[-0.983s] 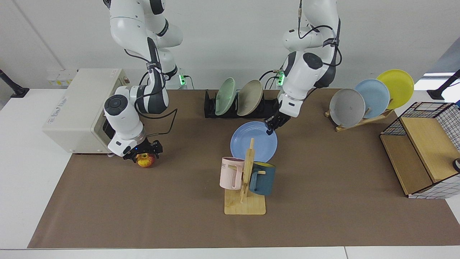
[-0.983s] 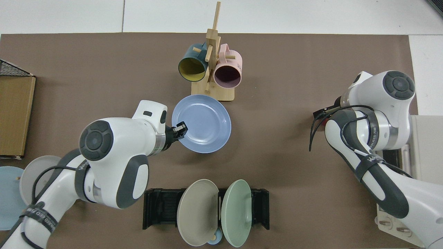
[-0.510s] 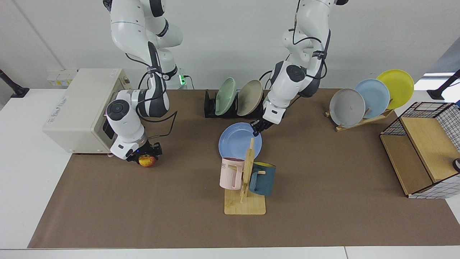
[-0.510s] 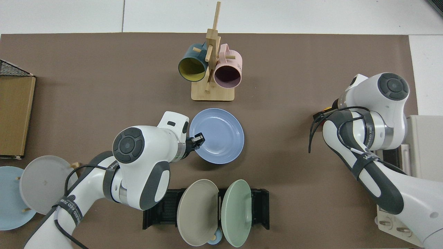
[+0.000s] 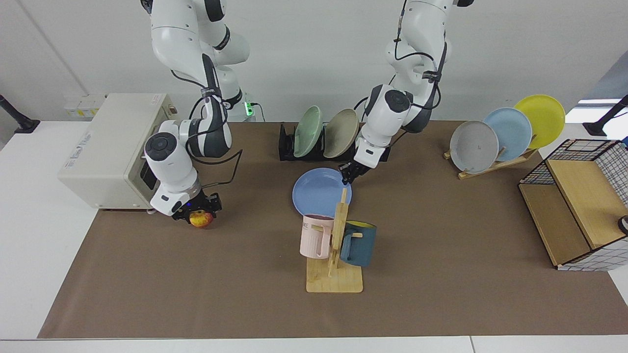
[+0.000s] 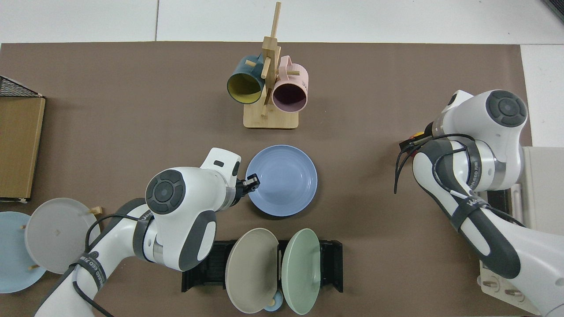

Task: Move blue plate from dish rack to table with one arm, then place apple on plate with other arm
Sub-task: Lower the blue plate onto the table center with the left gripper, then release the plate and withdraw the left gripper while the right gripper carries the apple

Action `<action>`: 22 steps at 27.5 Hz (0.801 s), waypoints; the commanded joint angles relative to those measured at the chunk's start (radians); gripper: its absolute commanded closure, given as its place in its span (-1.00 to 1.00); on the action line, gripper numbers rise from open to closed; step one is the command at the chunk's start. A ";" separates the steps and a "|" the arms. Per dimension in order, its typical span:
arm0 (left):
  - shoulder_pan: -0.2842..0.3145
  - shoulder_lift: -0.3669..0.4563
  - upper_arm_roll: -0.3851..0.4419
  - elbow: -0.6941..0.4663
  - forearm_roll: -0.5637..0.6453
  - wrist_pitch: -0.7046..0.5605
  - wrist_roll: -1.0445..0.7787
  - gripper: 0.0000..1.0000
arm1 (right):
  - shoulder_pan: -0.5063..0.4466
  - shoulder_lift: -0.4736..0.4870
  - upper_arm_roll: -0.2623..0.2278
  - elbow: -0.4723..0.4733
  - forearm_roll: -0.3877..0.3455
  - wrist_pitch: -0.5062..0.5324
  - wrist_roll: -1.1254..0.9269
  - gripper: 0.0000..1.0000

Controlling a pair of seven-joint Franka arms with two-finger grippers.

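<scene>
The blue plate [image 5: 318, 192] [image 6: 282, 180] lies about flat on the brown table [image 5: 441, 255], between the black dish rack [image 5: 287, 145] [image 6: 198, 260] and the mug stand. My left gripper [image 5: 347, 175] [image 6: 252, 181] is letting go of the plate's rim on the side nearest its arm. The apple [image 5: 200, 220], red and yellow, sits on the mat beside the beige box. My right gripper [image 5: 198, 211] hangs directly over the apple and covers its top. In the top view the wrist hides all but a sliver of the apple [image 6: 417, 134].
A green plate [image 5: 307, 131] and a beige plate [image 5: 341, 133] stand in the black rack. The wooden mug stand [image 5: 335, 245] with two mugs is just in front of the blue plate. A wooden rack [image 5: 490, 165] holds three plates. There are also a wire basket [image 5: 579, 196] and a beige box [image 5: 108, 147].
The left arm carried the blue plate toward the right arm's side and closer to the black rack, levelling it out. The right arm shifted only slightly over the apple.
</scene>
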 commanded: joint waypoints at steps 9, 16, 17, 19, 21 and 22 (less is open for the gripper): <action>0.097 -0.038 0.043 0.193 0.234 -0.341 0.052 -1.00 | 0.003 -0.145 0.006 0.100 0.050 -0.222 -0.020 0.62; 0.153 -0.064 0.062 0.368 0.267 -0.648 0.202 -1.00 | 0.072 -0.156 0.006 0.114 0.097 -0.255 0.090 0.62; 0.155 -0.064 0.073 0.398 0.267 -0.694 0.231 -1.00 | 0.090 -0.157 0.006 0.114 0.091 -0.255 0.122 0.62; 0.151 -0.064 0.110 0.449 0.267 -0.771 0.288 -1.00 | 0.130 -0.157 0.005 0.115 0.080 -0.250 0.180 0.62; 0.141 -0.066 0.156 0.484 0.265 -0.823 0.342 -1.00 | 0.168 -0.157 0.003 0.115 0.080 -0.247 0.231 0.62; 0.135 -0.069 0.177 0.504 0.265 -0.848 0.368 -1.00 | 0.191 -0.157 0.003 0.115 0.080 -0.245 0.263 0.62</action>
